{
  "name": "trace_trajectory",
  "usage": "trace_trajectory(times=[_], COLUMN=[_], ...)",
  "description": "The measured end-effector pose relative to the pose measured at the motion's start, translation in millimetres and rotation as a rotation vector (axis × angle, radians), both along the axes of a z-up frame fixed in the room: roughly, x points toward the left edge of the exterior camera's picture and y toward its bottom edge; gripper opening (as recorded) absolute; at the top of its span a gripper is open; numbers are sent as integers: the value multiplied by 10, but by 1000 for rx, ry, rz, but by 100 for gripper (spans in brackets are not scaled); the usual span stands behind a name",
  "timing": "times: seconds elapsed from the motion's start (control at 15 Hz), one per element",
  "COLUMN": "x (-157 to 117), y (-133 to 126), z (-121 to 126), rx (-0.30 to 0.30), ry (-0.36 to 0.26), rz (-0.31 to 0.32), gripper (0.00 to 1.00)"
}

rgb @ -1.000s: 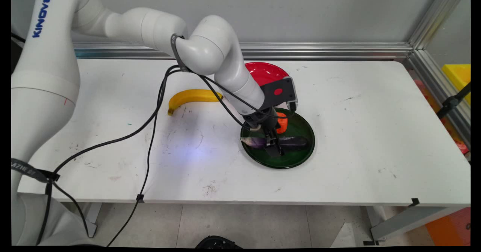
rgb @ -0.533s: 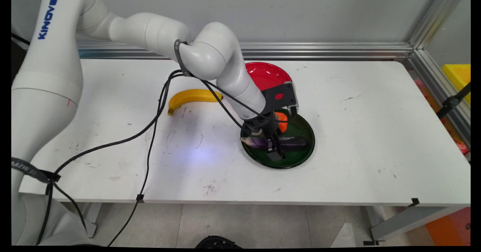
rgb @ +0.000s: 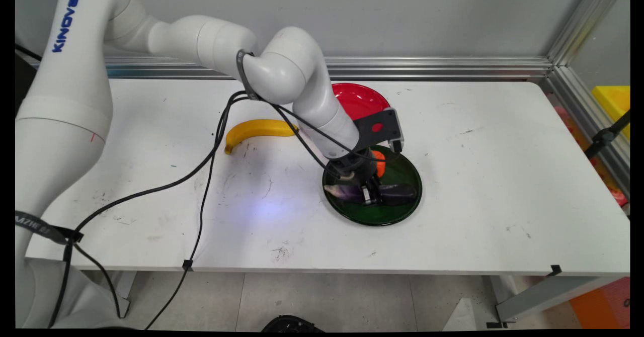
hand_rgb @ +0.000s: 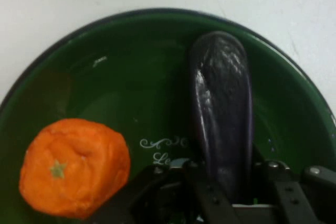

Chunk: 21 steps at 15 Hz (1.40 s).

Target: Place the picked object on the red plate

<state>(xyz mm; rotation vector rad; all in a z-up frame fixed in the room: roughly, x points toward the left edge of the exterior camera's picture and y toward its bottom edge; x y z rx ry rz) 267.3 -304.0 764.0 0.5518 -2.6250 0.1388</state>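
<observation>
Main view: the white arm reaches in from the upper left, bends at a raised elbow above the table's middle, and slopes down and to the right, so that the wrist points steeply down over the green plate [rgb: 397, 211]. The gripper [rgb: 369, 194] is down on the plate, its 2 black fingers straddling the middle of the purple eggplant [rgb: 397, 192], which lies across the plate roughly left to right with its paler stem end toward the left. The fingers stand one on each side of the eggplant, pressed against it. An orange fruit [rgb: 380, 162] sits on the far part of the same plate, just behind the gripper and partly hidden by the wrist. A red plate [rgb: 357, 98] lies behind the green one, partly covered by the forearm. A yellow banana [rgb: 254, 130] lies on the white table [rgb: 503, 176] well to the left, apart from both plates. Black cables hang from the arm down across the table's left half.

Hand view: the gripper [hand_rgb: 227, 195] rises from the bottom edge with the eggplant [hand_rgb: 220, 108] running straight up between its 2 fingers, both clamped against its sides. The orange fruit [hand_rgb: 76, 169] rests on the green plate [hand_rgb: 131, 66] to the left, near the eggplant without touching it.
</observation>
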Motion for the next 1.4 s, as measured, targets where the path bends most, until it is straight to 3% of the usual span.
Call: trace_trajectory(times=[0.8,1.13,1.4], x=[49,289,528], y=[-245,-607,-938], z=[537,756,762], rx=[-21,-76,-120], ry=[-5,-30,-50], rz=[-35,-37,-27], gripper=[0,0,0])
